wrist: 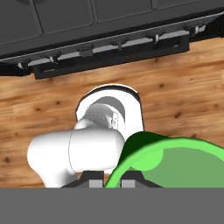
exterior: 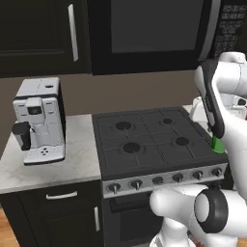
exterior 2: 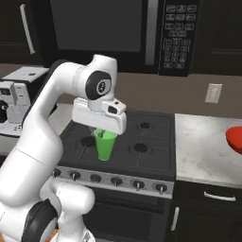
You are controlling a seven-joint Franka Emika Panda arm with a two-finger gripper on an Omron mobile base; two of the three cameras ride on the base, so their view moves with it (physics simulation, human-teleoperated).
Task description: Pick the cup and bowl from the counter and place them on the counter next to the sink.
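While above floor in front of stove, claw [exterior 2: 100, 133] clamped on cup [exterior 2: 105, 145].

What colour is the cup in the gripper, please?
Bright green cup, best in the right base view.

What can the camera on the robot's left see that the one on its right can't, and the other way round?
Left base view alone: the marble counter's left stretch under the whole white coffee machine.

Right base view alone: the glossy red bowl on the right-hand counter, a wall outlet, and the pincer shut on the small bright green cup, held in front of the stove.

Both: the black gas stovetop, its knobs, the microwave above, and some of that cup.
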